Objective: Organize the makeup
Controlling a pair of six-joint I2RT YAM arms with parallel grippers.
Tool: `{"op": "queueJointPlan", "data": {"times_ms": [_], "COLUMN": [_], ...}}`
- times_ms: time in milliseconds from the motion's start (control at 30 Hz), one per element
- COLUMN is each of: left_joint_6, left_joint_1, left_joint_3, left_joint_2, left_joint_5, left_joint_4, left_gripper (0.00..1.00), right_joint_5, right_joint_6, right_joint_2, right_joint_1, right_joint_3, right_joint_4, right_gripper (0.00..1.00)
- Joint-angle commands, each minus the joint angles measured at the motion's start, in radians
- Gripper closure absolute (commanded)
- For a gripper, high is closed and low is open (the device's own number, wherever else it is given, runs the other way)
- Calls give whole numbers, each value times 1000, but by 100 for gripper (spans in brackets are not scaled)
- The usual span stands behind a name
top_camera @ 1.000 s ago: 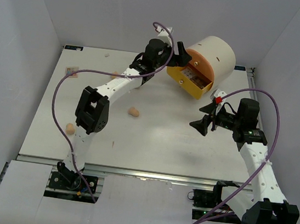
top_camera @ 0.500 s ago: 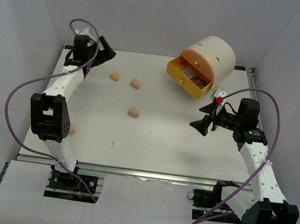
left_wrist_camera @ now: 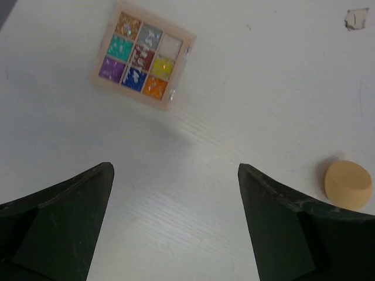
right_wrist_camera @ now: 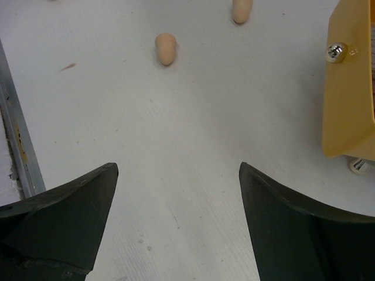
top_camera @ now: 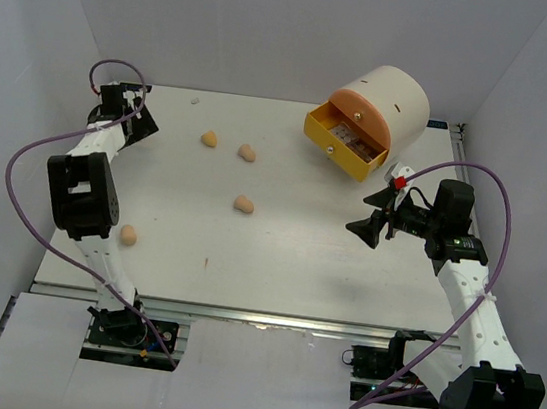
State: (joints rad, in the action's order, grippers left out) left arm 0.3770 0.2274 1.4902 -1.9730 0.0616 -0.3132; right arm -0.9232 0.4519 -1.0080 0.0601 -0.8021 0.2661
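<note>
A square eyeshadow palette (left_wrist_camera: pixel 143 62) with coloured pans lies flat on the table, ahead of my open left gripper (left_wrist_camera: pixel 174 168) and apart from it. A peach sponge (left_wrist_camera: pixel 348 185) sits to the right of that gripper. In the top view the left gripper (top_camera: pixel 136 118) hovers at the far left back and hides the palette. Several peach sponges (top_camera: pixel 208 139) (top_camera: pixel 247 152) (top_camera: pixel 243 204) (top_camera: pixel 128 235) are scattered over the table. My right gripper (top_camera: pixel 366 227) is open and empty at mid right, facing two sponges (right_wrist_camera: pixel 166 48) (right_wrist_camera: pixel 241 9).
A cream cylinder organiser (top_camera: pixel 393 99) stands at the back right with its yellow drawer (top_camera: pixel 347 146) pulled out; the drawer front (right_wrist_camera: pixel 351 76) is close on the right gripper's right. A metal rail (right_wrist_camera: pixel 17 146) runs along the table edge. A small scrap (left_wrist_camera: pixel 355 19) lies near the palette.
My left arm has swung from the drawer at the back centre to the far left back corner, over the palette. The right arm has not moved.
</note>
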Motion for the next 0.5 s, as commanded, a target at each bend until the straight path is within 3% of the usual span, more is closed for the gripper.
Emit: {"op": "queueJointPlan", "data": {"times_ms": [0,267,467], "left_joint_6": [-224,-411,-449], "left_joint_1": [2,13,32], "left_joint_3": [130,196,248], "left_joint_2": [-102,-205,-264], "left_joint_5": [81,57,26], "left_joint_4": [2,91,95], "left_gripper": [2,2,2], "right_joint_5": [-17,-23,-26], "right_joint_6": [-2,-5,-5], "right_joint_2": [2,-5,-9], "right_joint_1": [-5,-6,-6], "right_joint_3": [-2,-4,-5], "right_joint_4": [-11,-11,-10], "right_gripper": [10,10,10]}}
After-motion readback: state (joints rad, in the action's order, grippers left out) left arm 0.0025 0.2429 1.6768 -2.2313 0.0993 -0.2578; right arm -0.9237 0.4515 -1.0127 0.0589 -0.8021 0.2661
